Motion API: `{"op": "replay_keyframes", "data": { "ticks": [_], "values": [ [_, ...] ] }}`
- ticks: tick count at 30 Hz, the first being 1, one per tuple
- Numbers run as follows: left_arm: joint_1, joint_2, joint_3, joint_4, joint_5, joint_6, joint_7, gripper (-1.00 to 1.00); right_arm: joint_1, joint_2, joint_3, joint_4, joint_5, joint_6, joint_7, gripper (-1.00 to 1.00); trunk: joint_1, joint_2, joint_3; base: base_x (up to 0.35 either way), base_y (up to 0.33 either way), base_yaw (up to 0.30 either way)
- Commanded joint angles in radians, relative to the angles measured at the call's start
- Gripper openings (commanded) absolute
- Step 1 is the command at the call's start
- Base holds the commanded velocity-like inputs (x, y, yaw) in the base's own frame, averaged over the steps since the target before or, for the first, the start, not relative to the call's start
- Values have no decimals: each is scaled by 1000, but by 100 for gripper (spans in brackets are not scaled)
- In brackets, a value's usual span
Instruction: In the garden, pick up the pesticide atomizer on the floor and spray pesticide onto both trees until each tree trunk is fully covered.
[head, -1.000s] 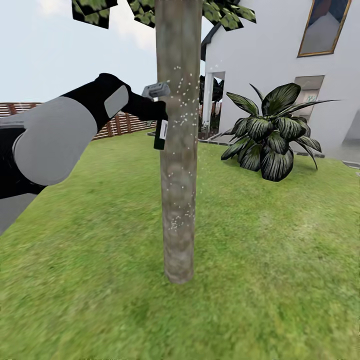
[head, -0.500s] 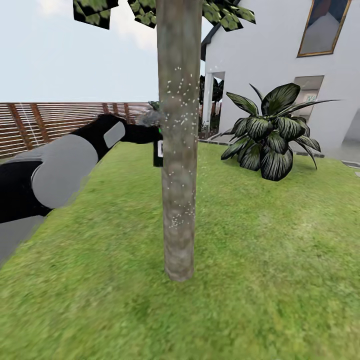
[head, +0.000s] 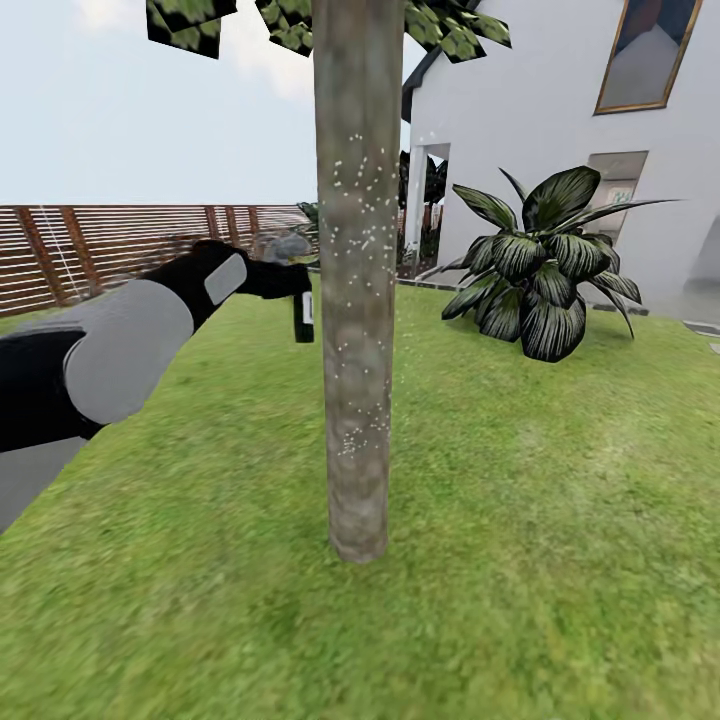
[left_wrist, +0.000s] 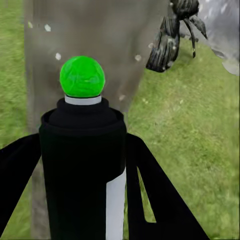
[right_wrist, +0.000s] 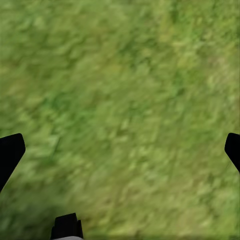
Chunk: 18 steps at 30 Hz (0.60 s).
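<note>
The left gripper (head: 283, 280), clamped on the black white-labelled pesticide atomizer (head: 302, 312), has dropped lower beside the speckled grey-brown tree trunk (head: 352, 300), likely working the spray downward; the right gripper (right_wrist: 120, 150) hangs spread over grass.

1. Spray bottle (head: 302, 316): black body, white label, round green nozzle (left_wrist: 82, 76); held upright just beside the trunk.
2. Tree trunk (head: 355, 300): upright, grey-brown, flecked with white droplets.

Green lawn (head: 560, 560) bears the tree trunk (head: 357, 350) and a broad-leaved shrub (head: 540, 270).
</note>
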Motion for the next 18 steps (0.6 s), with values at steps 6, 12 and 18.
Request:
{"op": "replay_keyframes", "data": {
  "ticks": [6, 12, 18],
  "values": [
    [54, -101, -5, 1, -3, -5, -40, -100, 0, 0, 0, 0, 0, 0, 0, 100, 0, 0, 0, 0, 0, 0],
    [102, -107, -4, 0, -4, -23, -88, -100, 0, 0, 0, 0, 0, 0, 0, 100, 0, 0, 0, 0, 0, 0],
    [169, -17, -5, -2, -6, -67, -84, -100, 0, 0, 0, 0, 0, 0, 0, 100, 0, 0, 0, 0, 0, 0]
  ]
}}
